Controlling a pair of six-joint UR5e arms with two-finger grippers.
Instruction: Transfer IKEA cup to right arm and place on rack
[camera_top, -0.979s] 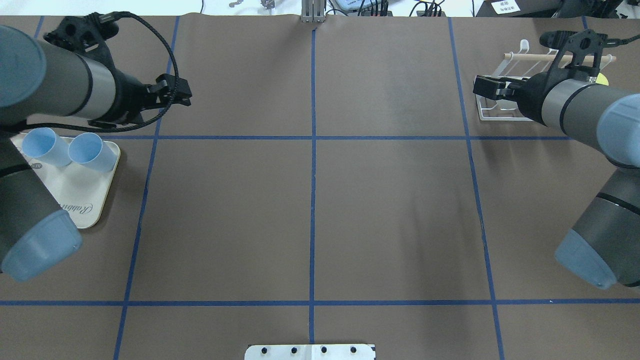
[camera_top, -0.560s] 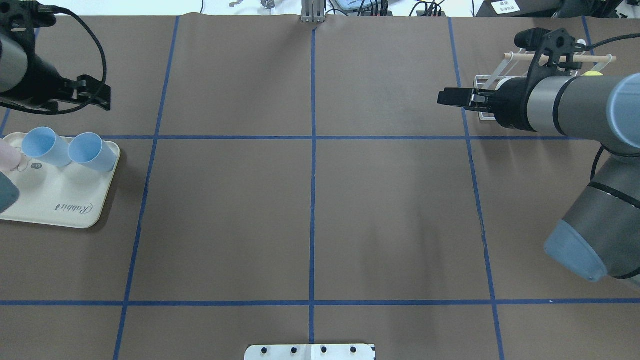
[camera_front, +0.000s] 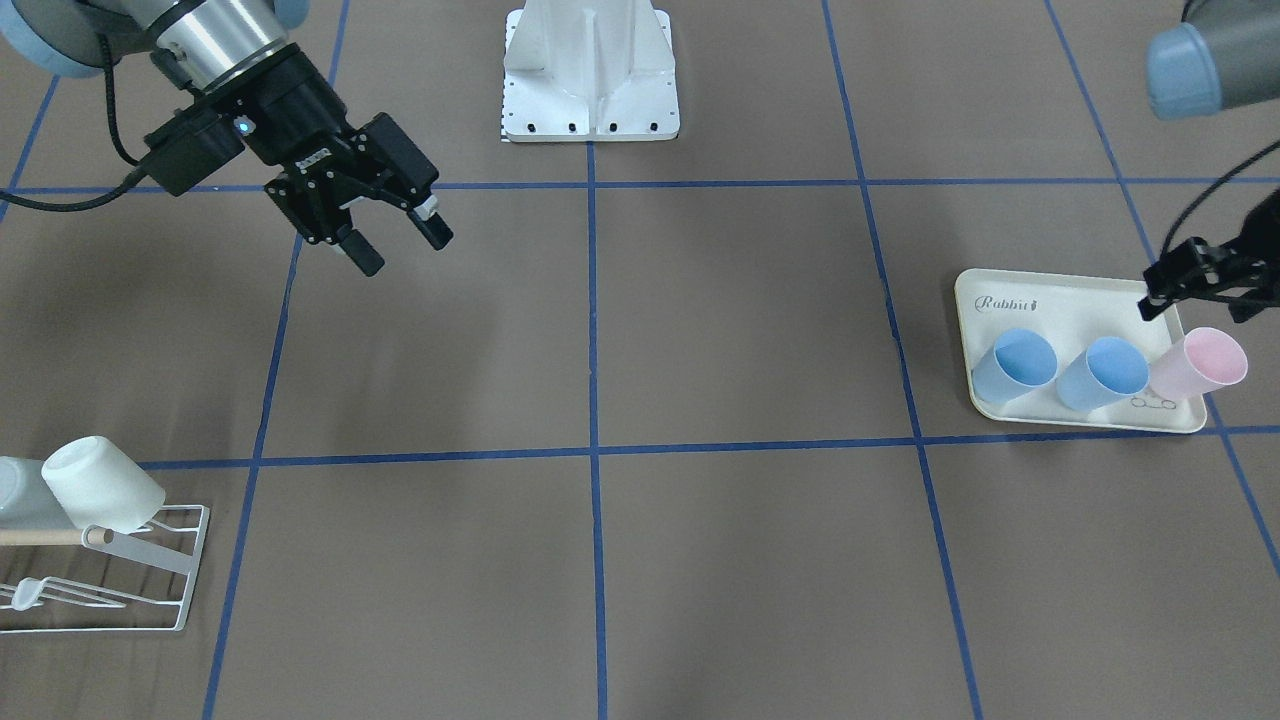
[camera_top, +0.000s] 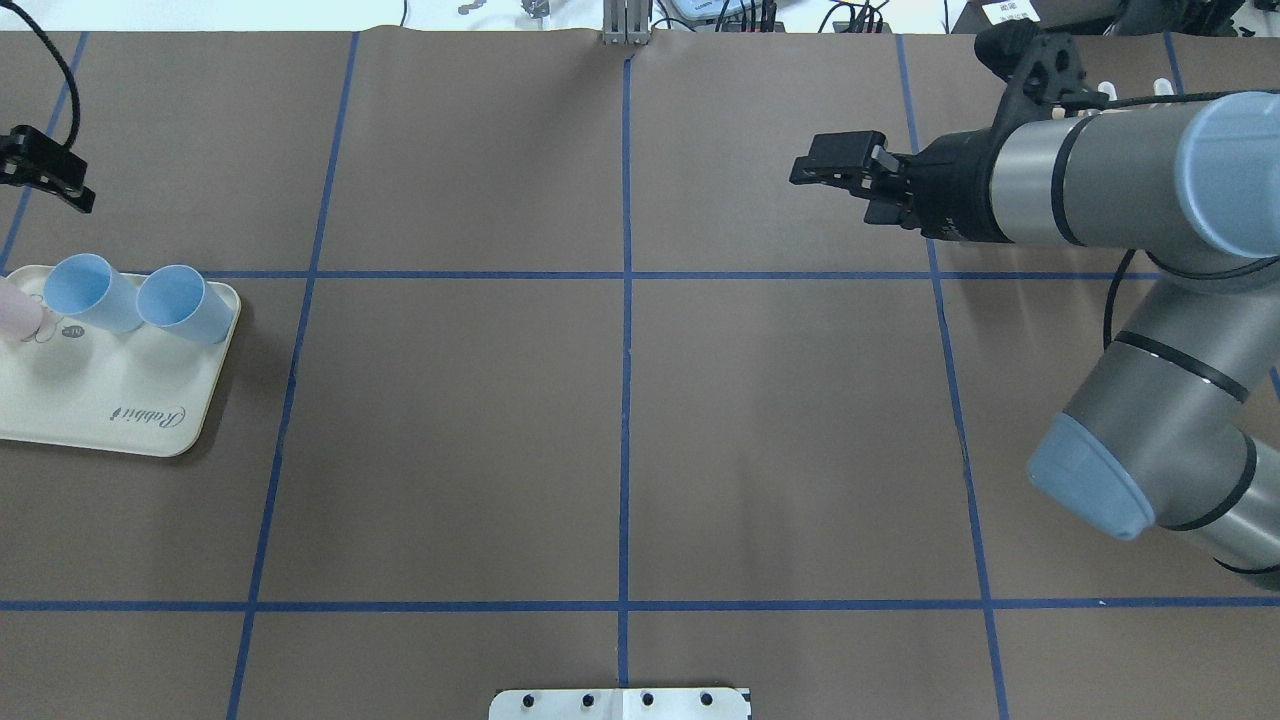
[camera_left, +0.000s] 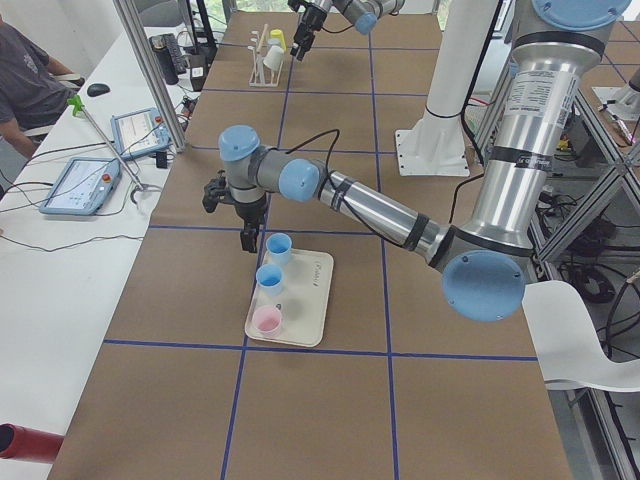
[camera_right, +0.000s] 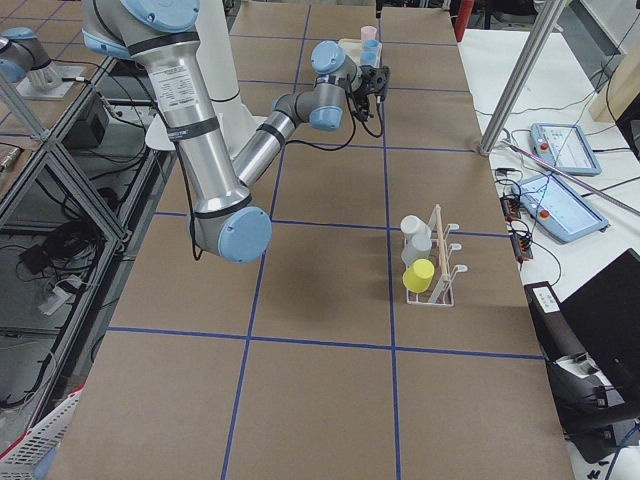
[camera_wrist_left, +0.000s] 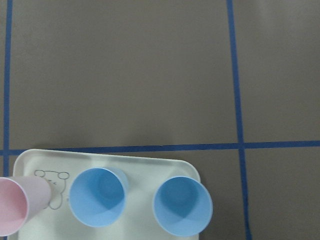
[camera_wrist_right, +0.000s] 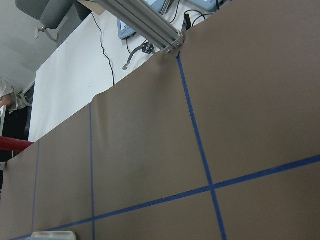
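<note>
Two blue cups (camera_front: 1015, 365) (camera_front: 1105, 372) and a pink cup (camera_front: 1195, 365) stand mouth up on a cream tray (camera_front: 1060, 300). The left wrist view looks down on the blue cups (camera_wrist_left: 97, 202) (camera_wrist_left: 182, 205) and the pink cup (camera_wrist_left: 17, 205). My left gripper (camera_front: 1200, 295) hovers open and empty high above the tray, touching no cup. My right gripper (camera_front: 395, 245) hangs open and empty over the table. The white wire rack (camera_front: 150, 590) with its wooden dowel carries a white cup (camera_front: 100, 485), and a yellow cup (camera_right: 418, 275) shows on it in the exterior right view.
The robot's white base plate (camera_front: 590, 70) sits mid-table at the robot's side. Blue tape lines (camera_top: 625, 400) divide the brown table cover. A person (camera_left: 25, 80) sits at a side table with tablets (camera_left: 80, 180) beyond the table's far edge.
My left arm has swung far to the left, uncovering the tray and the pink cup. My right gripper has moved away from the rack toward the table's middle.
</note>
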